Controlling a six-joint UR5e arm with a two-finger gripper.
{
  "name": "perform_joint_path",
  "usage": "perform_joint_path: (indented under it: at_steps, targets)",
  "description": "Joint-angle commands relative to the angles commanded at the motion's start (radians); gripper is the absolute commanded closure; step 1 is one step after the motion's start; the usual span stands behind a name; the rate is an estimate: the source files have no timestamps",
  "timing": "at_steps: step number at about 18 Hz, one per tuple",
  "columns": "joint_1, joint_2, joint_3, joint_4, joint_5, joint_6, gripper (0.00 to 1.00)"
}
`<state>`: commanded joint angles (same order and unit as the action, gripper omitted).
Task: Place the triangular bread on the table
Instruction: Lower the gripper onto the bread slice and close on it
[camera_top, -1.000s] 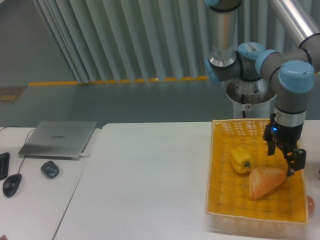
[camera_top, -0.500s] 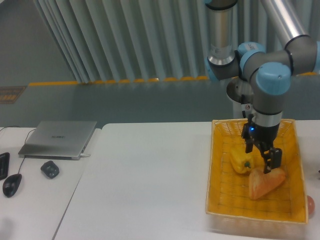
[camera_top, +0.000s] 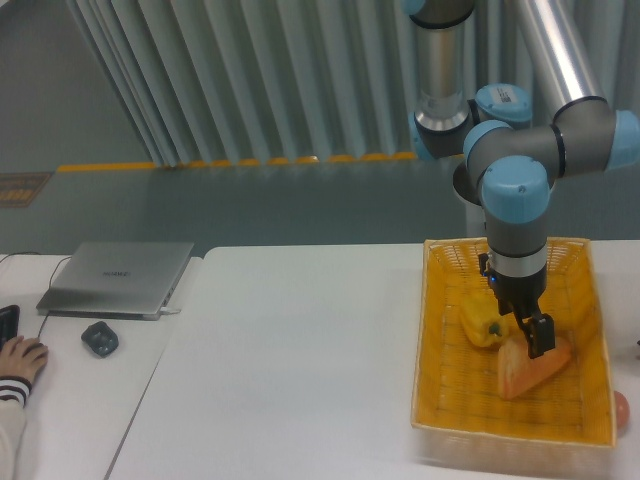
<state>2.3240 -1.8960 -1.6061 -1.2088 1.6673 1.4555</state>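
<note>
Claw (camera_top: 530, 335) has shifted left across the basket (camera_top: 432, 330) and now sits open over the triangular bread (camera_top: 530, 368). Bread remains in basket beside the pepper (camera_top: 481, 320); counter (camera_top: 300, 360) placement pending.

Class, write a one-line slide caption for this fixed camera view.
UR5e gripper poised over the triangular bread beside a yellow pepper in the yellow basket on the white table.
</note>
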Motion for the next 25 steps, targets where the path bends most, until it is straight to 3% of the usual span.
perform_joint_path:
  at_steps: [4, 11, 25]
  targets:
    - [0.0, -0.021, 0.006, 0.002, 0.066, 0.088, 0.0]
    - [0.0, -0.06, 0.006, 0.035, 0.068, 0.089, 0.0]
    - [-0.008, -0.08, -0.009, 0.035, 0.068, 0.072, 0.0]
